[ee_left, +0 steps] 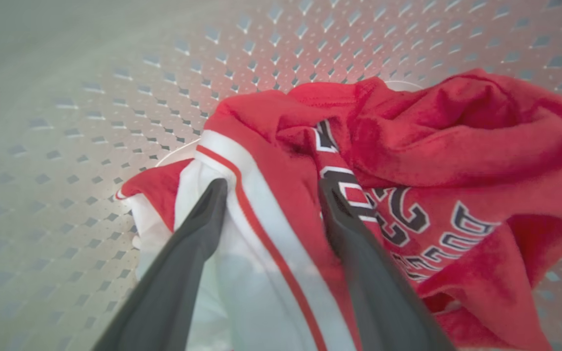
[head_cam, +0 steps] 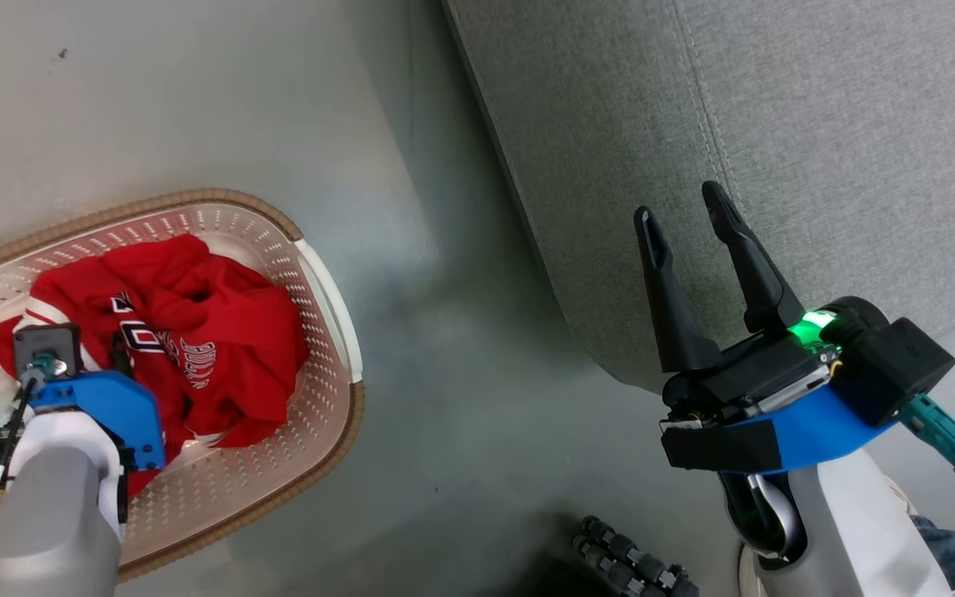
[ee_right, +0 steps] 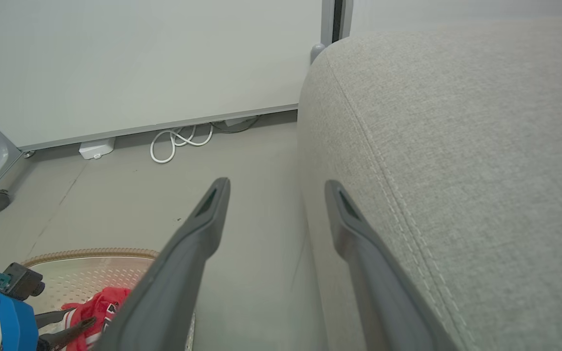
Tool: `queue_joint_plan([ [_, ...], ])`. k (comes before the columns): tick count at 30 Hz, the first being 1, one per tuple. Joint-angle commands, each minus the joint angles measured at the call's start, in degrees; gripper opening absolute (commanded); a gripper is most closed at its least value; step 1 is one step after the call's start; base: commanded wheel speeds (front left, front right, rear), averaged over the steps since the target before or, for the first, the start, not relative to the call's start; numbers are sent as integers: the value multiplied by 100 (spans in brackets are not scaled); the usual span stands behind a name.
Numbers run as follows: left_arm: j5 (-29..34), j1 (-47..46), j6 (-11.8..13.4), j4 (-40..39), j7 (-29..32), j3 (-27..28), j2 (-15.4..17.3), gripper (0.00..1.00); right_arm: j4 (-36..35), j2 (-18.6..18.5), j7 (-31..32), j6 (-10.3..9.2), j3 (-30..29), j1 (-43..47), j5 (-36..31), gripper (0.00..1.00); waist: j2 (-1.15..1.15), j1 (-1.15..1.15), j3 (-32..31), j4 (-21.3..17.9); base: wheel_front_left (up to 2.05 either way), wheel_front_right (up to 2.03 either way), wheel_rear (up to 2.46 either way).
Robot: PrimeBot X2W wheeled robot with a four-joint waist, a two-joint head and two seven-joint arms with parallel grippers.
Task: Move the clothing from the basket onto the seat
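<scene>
Head view: the pale left forearm point(head_cam: 55, 497) comes up from the lower left corner and bends down at its blue wrist bracket into the basket point(head_cam: 220, 197), so its fingers are hidden behind the wrist. The right gripper point(head_cam: 681, 207) hangs at the right with its fingers pointing up the picture and spread wide, empty, over the rounded edge of the seat point(head_cam: 817, 124). The clothing point(head_cam: 229, 332) lies crumpled in the basket, soft red cloth with white lettering. The basket is cream plastic, punched with rows of small holes, with a brown woven-look band round its rim. The seat is grey, coarse-woven fabric with a stitched seam. The floor point(head_cam: 444, 373) is smooth and grey.

Left wrist view: the left gripper point(ee_left: 272, 187) points down into the heap with its jaws wide, and a white band with a red stripe lies between the two smooth, dark, tapering fingers, not pinched. The fleecy red fold with black-and-white print lies to the right.

Right wrist view: the fingers stand well apart with nothing between them, beside the seat's curved side. A coiled white cable point(ee_right: 178, 144) lies by the wall.
</scene>
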Motion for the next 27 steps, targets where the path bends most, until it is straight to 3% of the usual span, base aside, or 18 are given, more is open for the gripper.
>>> queue_joint_plan([
  [1,1,-150,89,48,46,22,51,100,-34,-2,-19,3,-20,-73,24,100,0,-1,80,-17,0,0,0],
  [6,19,-309,410,215,176,16,60,100,-63,-2,-19,3,-39,-59,67,100,0,-1,155,14,0,0,0],
  [9,-22,-360,469,317,268,17,15,100,-45,-3,-19,3,-28,-70,77,100,0,-1,157,21,0,0,0],
  [10,-44,-374,452,346,287,11,6,91,-36,-2,-19,3,-21,-77,81,100,0,-1,153,22,0,0,0],
  [13,-59,-371,359,438,373,-36,-7,0,-15,-2,-19,3,7,-102,99,100,0,-1,124,16,0,0,0],
  [27,-212,-364,128,593,338,-153,-173,0,31,-2,-19,3,-42,-80,-14,100,0,-1,-87,152,0,0,0],
])
